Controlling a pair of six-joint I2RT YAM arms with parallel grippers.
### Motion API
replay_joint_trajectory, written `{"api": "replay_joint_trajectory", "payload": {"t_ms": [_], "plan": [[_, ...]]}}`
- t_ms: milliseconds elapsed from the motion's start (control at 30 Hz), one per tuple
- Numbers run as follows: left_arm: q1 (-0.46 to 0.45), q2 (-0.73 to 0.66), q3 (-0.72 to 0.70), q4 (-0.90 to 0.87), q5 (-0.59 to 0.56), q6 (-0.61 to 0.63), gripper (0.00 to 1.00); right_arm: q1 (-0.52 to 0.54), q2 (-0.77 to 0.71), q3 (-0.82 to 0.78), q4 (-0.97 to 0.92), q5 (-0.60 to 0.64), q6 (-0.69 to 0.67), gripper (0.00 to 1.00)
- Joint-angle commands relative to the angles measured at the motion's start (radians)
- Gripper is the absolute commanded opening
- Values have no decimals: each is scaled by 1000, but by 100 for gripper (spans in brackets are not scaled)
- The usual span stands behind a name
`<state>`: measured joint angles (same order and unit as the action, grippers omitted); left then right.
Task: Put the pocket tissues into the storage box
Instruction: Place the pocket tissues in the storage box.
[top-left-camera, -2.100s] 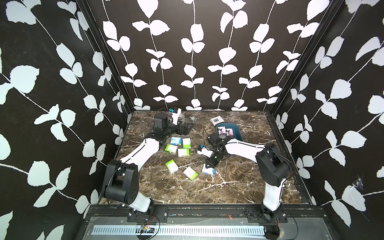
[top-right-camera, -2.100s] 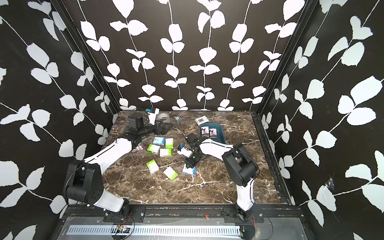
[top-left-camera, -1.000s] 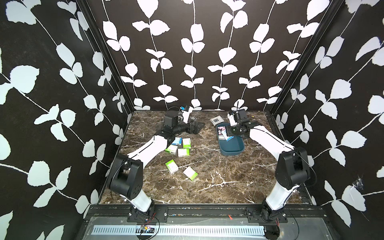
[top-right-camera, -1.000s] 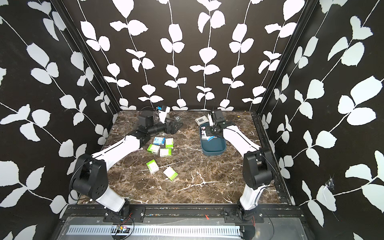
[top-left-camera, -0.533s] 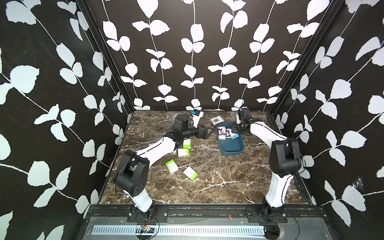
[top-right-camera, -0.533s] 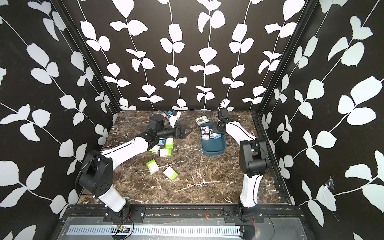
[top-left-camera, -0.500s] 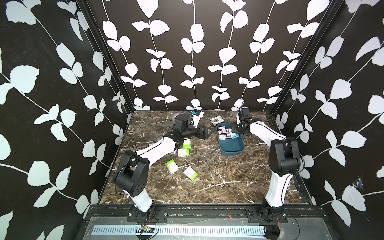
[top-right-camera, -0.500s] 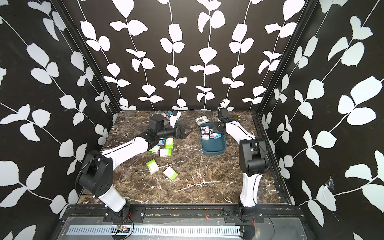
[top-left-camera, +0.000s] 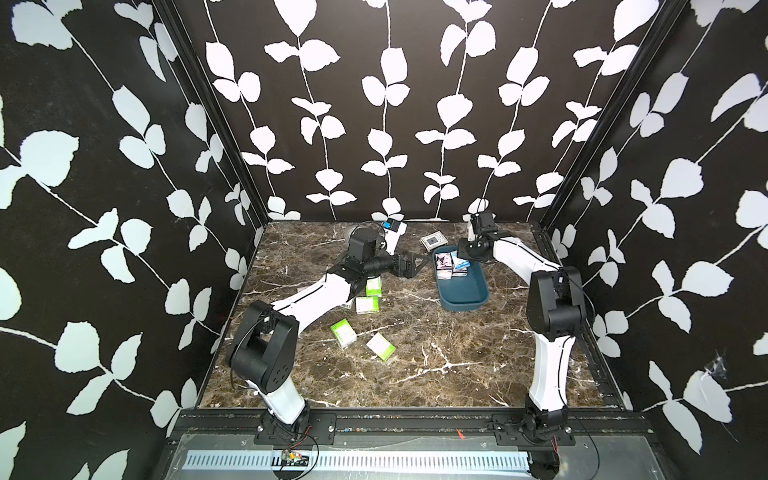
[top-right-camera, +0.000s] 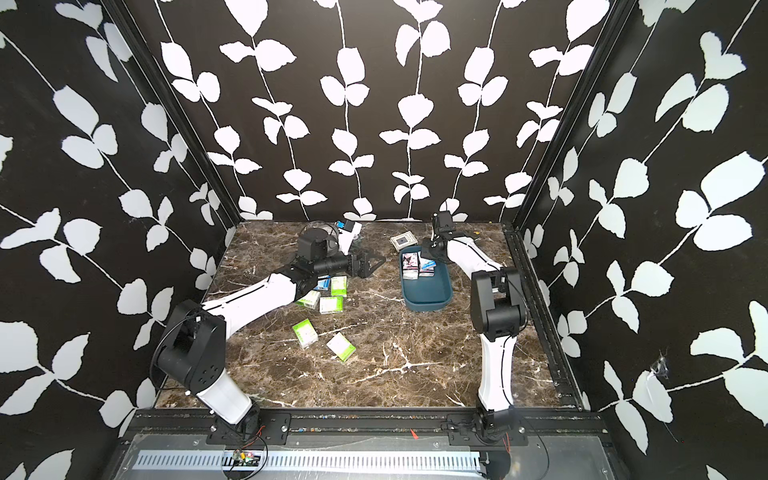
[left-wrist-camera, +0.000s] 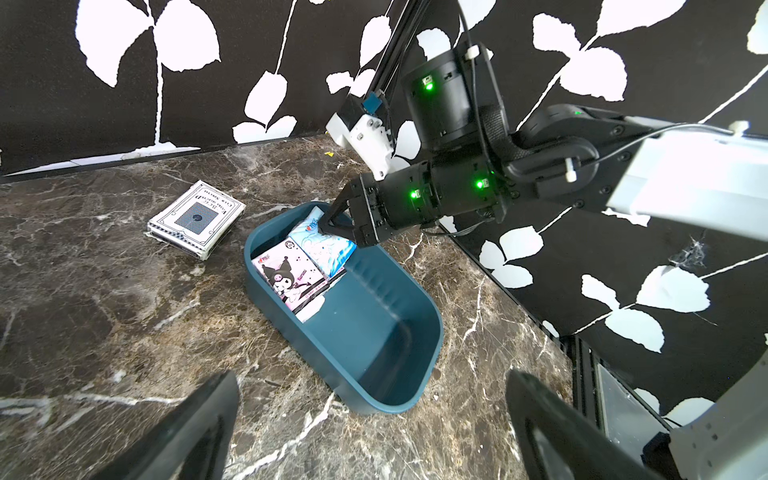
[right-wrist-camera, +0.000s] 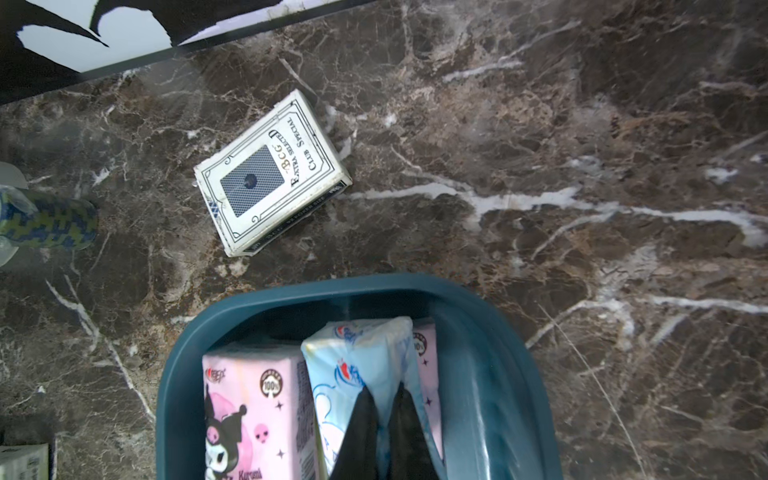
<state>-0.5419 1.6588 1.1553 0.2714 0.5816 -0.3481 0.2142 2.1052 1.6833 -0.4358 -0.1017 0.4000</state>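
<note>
Right fingers (right-wrist-camera: 365, 428) are clenched, tips pressed on a blue pack (right-wrist-camera: 353, 357) that leans over 2 pink cartoon packs (right-wrist-camera: 249, 395) at the far end of the box (right-wrist-camera: 183, 374); whether they pinch its wrapper cannot be told. Left fingers (left-wrist-camera: 199, 424) are released, spread wide with nothing between them, hovering over the surface (top-left-camera: 415, 374) near the box but apart from it. A card deck (right-wrist-camera: 270, 174) lies just beyond the box, not touching it, printed "BCG Extra Selected Club Special". One cartoon pack bears a "100%" badge. Only the top views show the green packs (top-right-camera: 304, 332) lying loose by the left arm, well apart from the box; the arm partly covers some.
</note>
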Motion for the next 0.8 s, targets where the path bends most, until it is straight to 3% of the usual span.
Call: {"api": "replay_joint_trajectory", "payload": {"t_ms": [0, 267, 633, 767], "plan": [[-1, -7, 20, -1, 1, 18, 99, 4, 31, 44, 5, -32, 24, 0], [-1, -12, 23, -14, 3, 29, 99, 19, 54, 61, 2, -45, 43, 1], [0, -18, 16, -17, 4, 37, 99, 22, 55, 78, -28, -39, 42, 40], [-1, -22, 18, -22, 3, 40, 99, 23, 42, 83, -31, -37, 32, 45]]}}
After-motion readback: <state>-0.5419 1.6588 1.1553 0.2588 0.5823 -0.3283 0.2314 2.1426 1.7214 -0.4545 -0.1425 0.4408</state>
